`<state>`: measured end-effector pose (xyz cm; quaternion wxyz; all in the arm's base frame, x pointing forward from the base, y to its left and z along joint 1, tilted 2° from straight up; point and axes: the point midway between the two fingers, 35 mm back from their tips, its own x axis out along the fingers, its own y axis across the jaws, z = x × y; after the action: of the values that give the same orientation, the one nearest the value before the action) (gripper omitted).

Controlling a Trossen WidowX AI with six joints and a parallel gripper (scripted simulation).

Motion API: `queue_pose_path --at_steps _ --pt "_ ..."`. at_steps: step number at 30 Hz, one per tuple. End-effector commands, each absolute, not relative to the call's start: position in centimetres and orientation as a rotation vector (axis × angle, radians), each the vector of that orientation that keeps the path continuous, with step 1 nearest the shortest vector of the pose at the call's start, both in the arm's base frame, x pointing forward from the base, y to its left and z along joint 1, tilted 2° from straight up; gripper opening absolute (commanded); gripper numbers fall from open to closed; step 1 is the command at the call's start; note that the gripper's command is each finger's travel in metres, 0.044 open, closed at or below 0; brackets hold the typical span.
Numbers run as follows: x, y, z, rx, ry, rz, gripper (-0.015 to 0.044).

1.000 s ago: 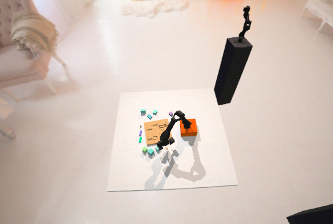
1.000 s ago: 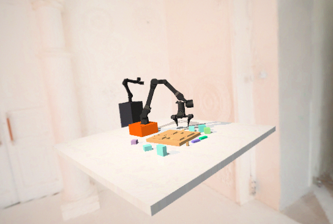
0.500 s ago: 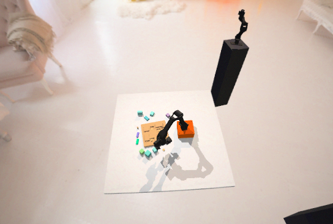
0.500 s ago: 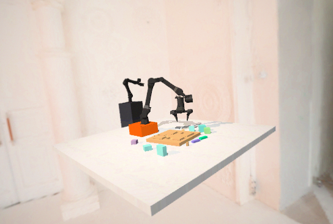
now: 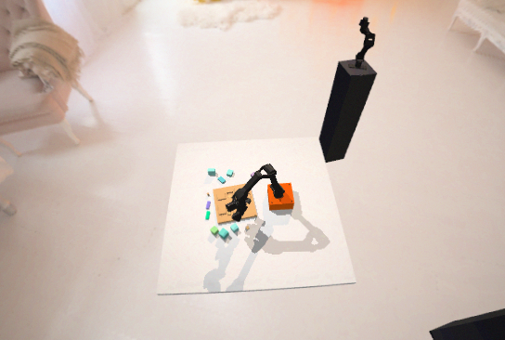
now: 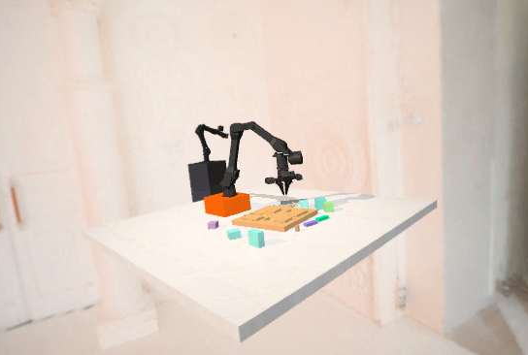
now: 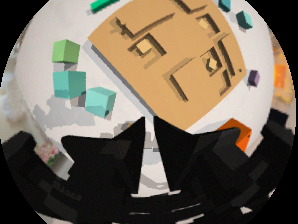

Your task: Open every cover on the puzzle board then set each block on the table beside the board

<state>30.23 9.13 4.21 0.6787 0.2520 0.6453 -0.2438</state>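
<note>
The tan puzzle board [image 5: 251,215] [image 6: 287,228] [image 7: 195,107] has L-shaped grooves and several small pale squares; whether those are knobs or well floors, I cannot tell. My gripper [image 6: 284,194] [image 7: 149,119] is shut and empty, pointing down above the board. A green block [image 5: 214,229] [image 6: 328,207] [image 7: 66,51] and two teal blocks, one in the middle [image 5: 224,233] [image 7: 70,83] and one nearer the arm [image 5: 234,228] [image 7: 100,102], rest on the table off one side. A small tan block [image 5: 247,228] lies near them, partly hidden by a finger in the wrist view.
Beyond the board's opposite side lie teal blocks, two of them here [image 5: 212,172] [image 5: 229,173], and a purple block [image 6: 213,225] [image 7: 253,78]. A violet bar [image 5: 208,204] [image 6: 311,223] and a green bar [image 5: 207,215] [image 6: 322,218] lie at its far edge. The orange base [image 5: 280,202] [image 6: 227,206] stands opposite.
</note>
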Motion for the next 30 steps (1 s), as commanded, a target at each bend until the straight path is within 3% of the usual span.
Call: queue_pose_path --at_steps 1,30 --pt "30.4 6.5 4.2 0.41 1.483 -0.4 0.0" --pt "27.4 -7.9 4.2 -0.523 1.473 0.469 0.0"
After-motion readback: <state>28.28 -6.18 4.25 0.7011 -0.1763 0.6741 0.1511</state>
